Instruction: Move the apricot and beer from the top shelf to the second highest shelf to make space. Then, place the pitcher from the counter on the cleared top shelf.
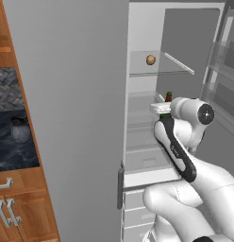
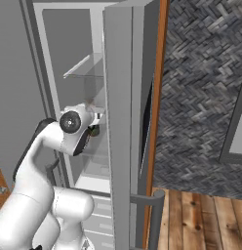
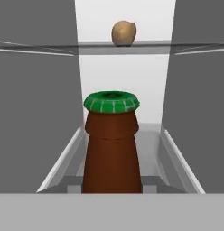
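Inside the fridge, the gripper (image 1: 162,108) looks clenched on the beer (image 3: 111,144), hanging below the top shelf (image 1: 137,73), over a lower one. The apricot (image 1: 150,60) sits near that top shelf's middle: 1 item underway, 2 left. The pitcher (image 1: 20,130) waits on the counter (image 1: 15,160); the fridge's grey wall (image 1: 81,118) stands between.

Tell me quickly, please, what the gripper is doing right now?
Gripper: closed on the beer, held inside the fridge, below the apricot.
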Tool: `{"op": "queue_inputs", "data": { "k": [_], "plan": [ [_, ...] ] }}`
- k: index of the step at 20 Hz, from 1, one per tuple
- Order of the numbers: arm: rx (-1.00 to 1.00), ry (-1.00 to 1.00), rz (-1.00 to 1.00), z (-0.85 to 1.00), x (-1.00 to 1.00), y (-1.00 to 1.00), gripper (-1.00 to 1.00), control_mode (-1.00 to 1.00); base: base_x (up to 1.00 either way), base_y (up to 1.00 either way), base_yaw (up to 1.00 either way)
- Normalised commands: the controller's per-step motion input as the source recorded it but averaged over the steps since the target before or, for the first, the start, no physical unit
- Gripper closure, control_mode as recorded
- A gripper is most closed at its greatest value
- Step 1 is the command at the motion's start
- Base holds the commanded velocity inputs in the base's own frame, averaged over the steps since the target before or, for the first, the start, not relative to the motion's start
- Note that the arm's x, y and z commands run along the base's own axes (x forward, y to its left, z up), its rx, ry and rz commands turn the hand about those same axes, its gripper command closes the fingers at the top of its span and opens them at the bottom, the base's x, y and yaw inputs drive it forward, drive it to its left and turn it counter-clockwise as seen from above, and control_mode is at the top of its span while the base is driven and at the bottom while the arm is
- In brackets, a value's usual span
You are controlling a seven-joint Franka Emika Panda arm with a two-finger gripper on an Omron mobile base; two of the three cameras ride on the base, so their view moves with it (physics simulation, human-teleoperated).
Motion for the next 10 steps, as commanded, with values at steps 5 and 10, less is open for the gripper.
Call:
{"op": "queue_inputs", "data": {
  "k": [5, 10],
  "plan": [
    [0.00, 0.00, -0.02, 0.00, 0.32, 0.00, 1.00, -1.00, 0.00, 0.00, 0.00],
    [0.00, 0.00, -0.03, 0.00, 0.33, 0.00, 1.00, -1.00, 0.00, 0.00, 0.00]
  ]
}}
